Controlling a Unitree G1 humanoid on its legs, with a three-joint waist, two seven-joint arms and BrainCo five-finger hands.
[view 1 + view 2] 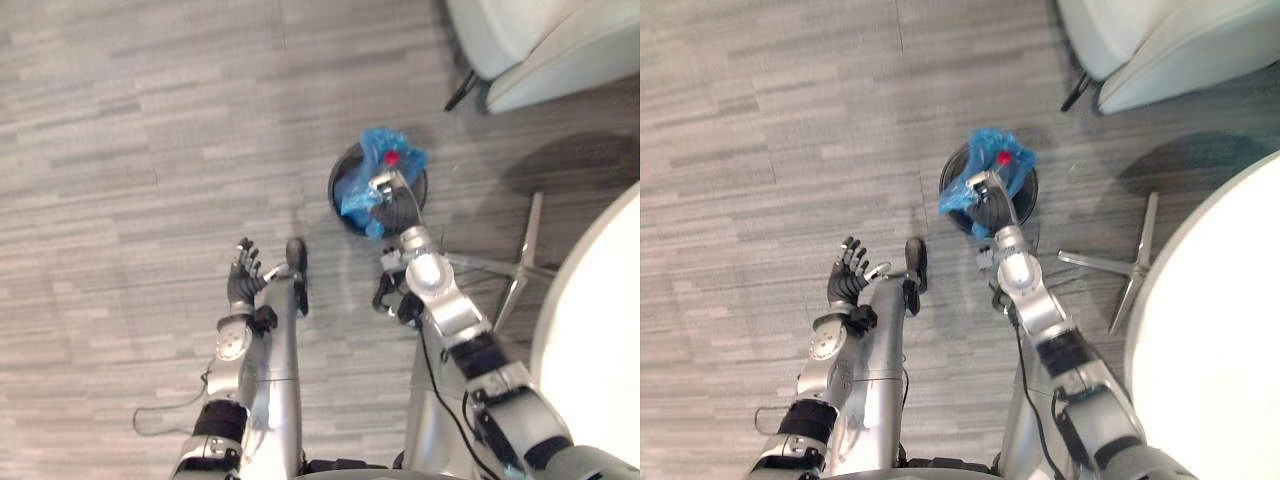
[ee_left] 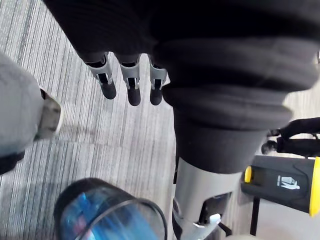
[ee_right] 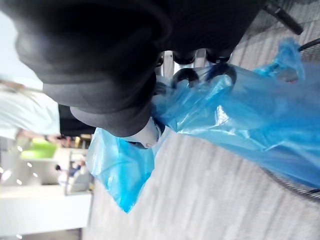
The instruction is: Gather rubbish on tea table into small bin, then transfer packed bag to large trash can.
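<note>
A small black wire bin (image 1: 345, 180) stands on the grey floor, lined with a blue plastic bag (image 1: 385, 150) whose top is bunched up. Something red (image 1: 392, 157) shows at the top of the bag. My right hand (image 1: 395, 205) reaches down over the bin's near rim. In the right wrist view its fingers (image 3: 185, 75) are curled into the bag's film (image 3: 250, 110). My left hand (image 1: 243, 275) hangs over bare floor to the left of the bin, fingers straight and holding nothing. The left wrist view shows the bin (image 2: 110, 215) past those fingers (image 2: 132, 85).
A white round table (image 1: 590, 340) fills the right edge, with silver base legs (image 1: 520, 265) on the floor beside the bin. A pale seat (image 1: 540, 40) stands at the far right. In the left wrist view there is a black box with yellow parts (image 2: 282, 182).
</note>
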